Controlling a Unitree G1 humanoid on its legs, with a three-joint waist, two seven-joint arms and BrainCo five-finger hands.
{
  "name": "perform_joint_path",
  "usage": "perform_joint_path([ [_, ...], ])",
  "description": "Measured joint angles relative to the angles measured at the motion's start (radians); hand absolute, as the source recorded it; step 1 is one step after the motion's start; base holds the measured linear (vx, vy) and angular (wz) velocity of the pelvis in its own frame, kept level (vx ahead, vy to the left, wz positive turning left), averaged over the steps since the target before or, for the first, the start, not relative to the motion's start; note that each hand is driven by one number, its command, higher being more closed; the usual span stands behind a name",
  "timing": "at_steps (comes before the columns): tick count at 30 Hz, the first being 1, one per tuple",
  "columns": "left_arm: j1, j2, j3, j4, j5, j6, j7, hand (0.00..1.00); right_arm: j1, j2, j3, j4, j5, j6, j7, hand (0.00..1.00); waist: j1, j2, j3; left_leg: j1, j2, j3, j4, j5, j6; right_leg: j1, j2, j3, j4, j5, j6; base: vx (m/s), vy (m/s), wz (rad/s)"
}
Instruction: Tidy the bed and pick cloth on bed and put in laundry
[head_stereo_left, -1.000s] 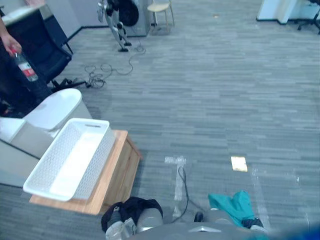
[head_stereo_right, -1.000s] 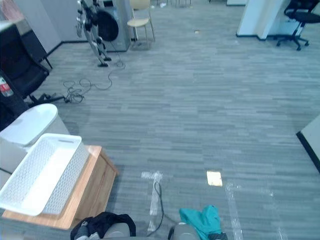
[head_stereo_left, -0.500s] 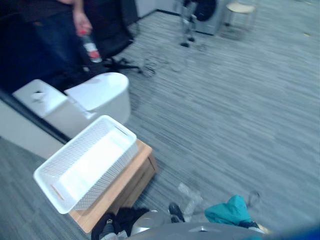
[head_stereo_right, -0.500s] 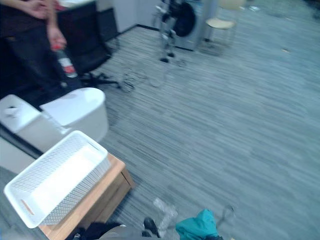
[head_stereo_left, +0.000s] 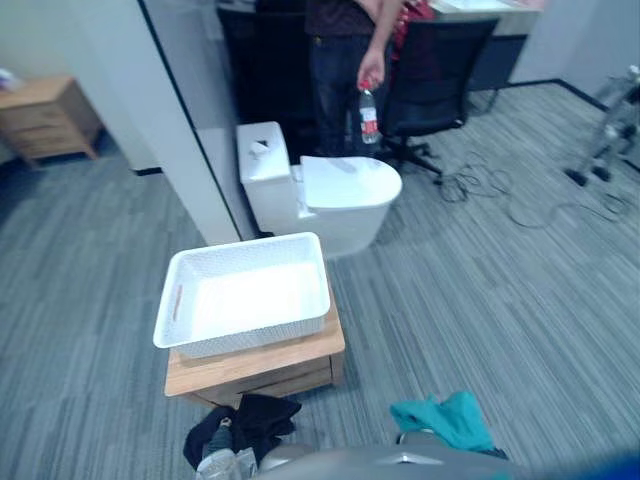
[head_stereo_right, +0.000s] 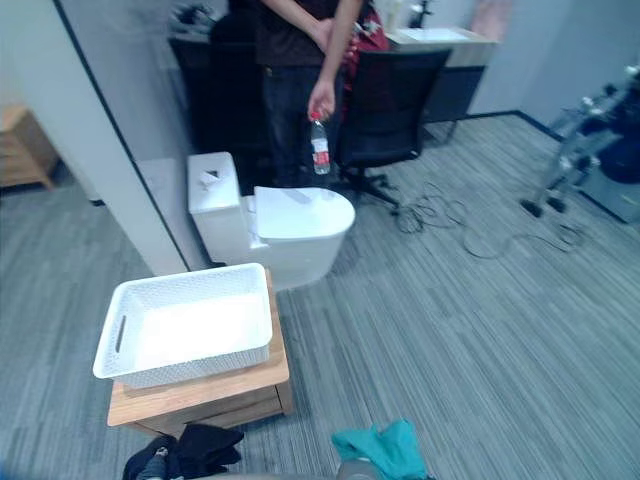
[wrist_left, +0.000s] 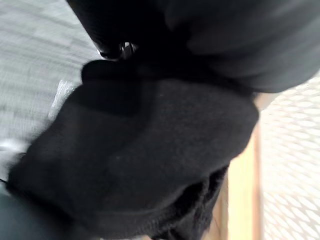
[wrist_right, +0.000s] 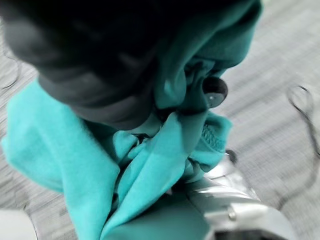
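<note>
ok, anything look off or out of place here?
The white mesh basket sits about centred on the low wooden stand. A white toilet stands on the grey office carpet right behind it. No spill or damage visible.

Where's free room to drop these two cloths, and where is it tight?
The white basket is bare inside, on the wooden stand. The carpet right of the stand is open. Behind the basket it is crowded: toilet, then a person holding a bottle.
</note>
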Motion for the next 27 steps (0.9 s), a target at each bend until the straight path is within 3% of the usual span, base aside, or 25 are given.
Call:
perform_joint_path([
  [3, 0.007, 0.0, 0.0, -0.035, 0.013, -0.006, -0.008, 1.0, 0.01, 0.005, 0.002, -0.001, 0.002, -0.001, -0.001, 1.0, -0.01, -0.006, 0.013, -0.082, 0.035, 0.081, 0.177, -0.017, -0.033, 0.049, -0.012, -0.093, -0.027, 0.001, -0.014, 0.08, -0.028, 0.69],
  [4, 0.011, -0.004, 0.0, -0.044, 0.019, -0.017, -0.008, 1.0, 0.02, 0.005, 0.003, -0.009, 0.007, 0.002, -0.003, 1.0, -0.004, -0.004, 0.016, -0.122, 0.073, 0.196, 0.269, -0.034, -0.037, 0.073, -0.019, -0.122, -0.045, 0.004, -0.02, -0.04, 0.088, 0.73],
  [7, 0.053, -0.007, 0.007, -0.044, 0.02, -0.023, 0.0, 1.0, 0.034, 0.006, 0.004, -0.036, 0.006, 0.012, -0.002, 1.0, -0.002, 0.002, 0.016, -0.103, 0.191, 0.456, 0.311, -0.053, -0.013, 0.124, -0.049, -0.172, -0.077, 0.004, -0.015, -0.06, 0.065, 0.48],
  [8, 0.061, -0.007, 0.01, -0.044, 0.02, -0.024, 0.001, 1.0, 0.033, 0.007, 0.003, -0.04, 0.006, 0.012, -0.001, 1.0, -0.002, 0.002, 0.016, -0.099, 0.205, 0.473, 0.291, -0.05, -0.007, 0.126, -0.059, -0.175, -0.08, 0.003, -0.004, -0.04, -0.042, 0.25],
  [9, 0.067, -0.009, 0.01, -0.04, 0.022, -0.021, 0.001, 1.0, 0.033, 0.009, -0.001, -0.048, 0.006, 0.012, 0.0, 1.0, -0.003, 0.004, 0.017, -0.101, 0.22, 0.473, 0.249, -0.037, 0.006, 0.125, -0.074, -0.179, -0.083, 0.002, 0.015, -0.05, 0.036, 0.26],
  [10, 0.068, -0.016, 0.025, -0.037, 0.024, -0.019, 0.0, 1.0, 0.034, 0.013, -0.008, -0.048, 0.005, 0.013, 0.0, 1.0, -0.003, 0.0, 0.018, -0.105, 0.194, 0.478, 0.228, -0.02, -0.03, 0.124, -0.108, -0.183, -0.089, 0.011, 0.044, -0.07, 0.158, 0.24],
  [11, 0.074, -0.012, 0.026, -0.037, 0.03, -0.02, 0.001, 1.0, 0.036, 0.013, -0.015, -0.049, 0.003, 0.018, 0.0, 1.0, 0.0, 0.003, 0.013, -0.104, 0.155, 0.486, 0.202, -0.011, -0.027, 0.124, -0.13, -0.186, -0.095, 0.02, 0.06, -0.03, 0.319, 0.2],
  [14, 0.097, 0.013, 0.027, -0.039, 0.03, -0.02, 0.003, 1.0, 0.038, 0.049, -0.028, -0.064, -0.004, 0.019, 0.001, 1.0, -0.004, -0.044, 0.01, -0.14, 0.094, 0.481, 0.25, -0.008, -0.022, 0.131, -0.199, -0.219, -0.104, 0.015, 0.063, -0.01, 0.248, 0.19],
  [16, 0.09, 0.027, 0.007, -0.036, 0.03, -0.023, 0.004, 1.0, 0.041, 0.074, -0.055, -0.065, -0.006, 0.018, -0.001, 1.0, -0.005, -0.078, 0.004, -0.198, 0.081, 0.463, 0.347, -0.031, -0.033, 0.143, -0.247, -0.236, -0.134, 0.016, 0.098, -0.04, 0.159, 0.33],
  [17, 0.093, 0.034, -0.007, -0.032, 0.03, -0.028, 0.003, 1.0, 0.036, 0.066, -0.054, -0.062, -0.013, 0.017, -0.002, 1.0, -0.004, -0.066, 0.009, -0.267, 0.114, 0.403, 0.473, -0.078, 0.004, 0.141, -0.259, -0.233, -0.144, 0.015, 0.101, -0.03, 0.055, 0.04],
  [18, 0.093, 0.031, -0.014, -0.032, 0.03, -0.029, 0.002, 1.0, 0.033, 0.063, -0.054, -0.061, -0.013, 0.017, -0.002, 1.0, -0.005, -0.059, 0.009, -0.28, 0.13, 0.386, 0.491, -0.082, 0.005, 0.138, -0.259, -0.23, -0.147, 0.015, 0.101, -0.03, 0.074, -0.14],
  [19, 0.113, 0.023, -0.031, -0.022, 0.03, -0.029, 0.001, 1.0, 0.031, 0.041, -0.047, -0.054, -0.013, 0.01, 0.0, 1.0, -0.01, -0.034, 0.003, -0.307, 0.193, 0.325, 0.513, -0.084, -0.004, 0.143, -0.253, -0.217, -0.159, 0.012, 0.107, -0.01, 0.25, -0.27],
  [20, 0.133, 0.023, -0.053, -0.001, 0.031, -0.03, 0.0, 1.0, 0.03, 0.024, -0.043, -0.044, -0.012, 0.007, 0.0, 1.0, -0.013, -0.013, -0.009, -0.309, 0.228, 0.259, 0.451, -0.103, -0.048, 0.144, -0.259, -0.198, -0.17, 0.016, 0.131, 0.01, 0.372, -0.3],
  [21, 0.134, 0.034, -0.056, 0.012, 0.031, -0.028, -0.002, 1.0, 0.024, 0.024, -0.043, -0.031, -0.012, 0.007, 0.0, 1.0, -0.014, -0.025, -0.01, -0.307, 0.213, 0.26, 0.455, -0.115, -0.083, 0.148, -0.275, -0.186, -0.179, 0.021, 0.148, 0.07, 0.463, -0.39],
  [22, 0.139, 0.063, -0.089, 0.044, 0.032, -0.025, 0.001, 1.0, 0.013, 0.031, -0.043, 0.008, -0.012, 0.007, -0.001, 1.0, -0.016, -0.052, -0.028, -0.3, 0.157, 0.293, 0.449, -0.133, -0.067, 0.149, -0.32, -0.158, -0.201, 0.051, 0.142, 0.11, 0.354, -0.24],
  [23, 0.139, 0.073, -0.103, 0.05, 0.036, -0.022, 0.001, 1.0, 0.008, 0.036, -0.043, 0.018, -0.012, 0.006, -0.002, 1.0, -0.031, -0.067, -0.037, -0.298, 0.146, 0.296, 0.452, -0.14, -0.059, 0.15, -0.327, -0.155, -0.206, 0.088, 0.152, 0.16, 0.434, -0.26],
  [24, 0.13, 0.092, -0.127, 0.065, 0.04, -0.021, 0.001, 1.0, -0.003, 0.038, -0.045, 0.037, -0.012, 0.006, -0.002, 1.0, -0.038, -0.075, -0.044, -0.282, 0.126, 0.305, 0.445, -0.145, -0.055, 0.146, -0.337, -0.151, -0.214, 0.179, 0.168, 0.14, 0.363, -0.25],
  [25, 0.113, 0.108, -0.163, 0.091, 0.041, -0.019, 0.001, 1.0, -0.009, 0.036, -0.044, 0.045, -0.012, 0.006, -0.002, 1.0, -0.032, -0.071, -0.046, -0.238, 0.113, 0.318, 0.397, -0.138, -0.049, 0.128, -0.337, -0.151, -0.182, 0.243, 0.141, 0.07, 0.303, -0.37],
  [26, 0.108, 0.112, -0.181, 0.091, 0.042, -0.019, 0.001, 1.0, -0.012, 0.034, -0.042, 0.042, -0.012, 0.005, -0.003, 1.0, -0.03, -0.068, -0.046, -0.215, 0.111, 0.337, 0.361, -0.13, -0.039, 0.101, -0.338, -0.152, -0.142, 0.264, 0.112, -0.02, 0.143, -0.47],
  [27, 0.102, 0.116, -0.213, 0.082, 0.043, -0.019, 0.001, 1.0, -0.02, 0.027, -0.026, 0.037, -0.012, 0.0, -0.005, 1.0, -0.031, -0.061, -0.052, -0.175, 0.104, 0.371, 0.291, -0.107, -0.021, 0.032, -0.345, -0.177, -0.04, 0.278, 0.024, -0.03, 0.108, -0.33],
])
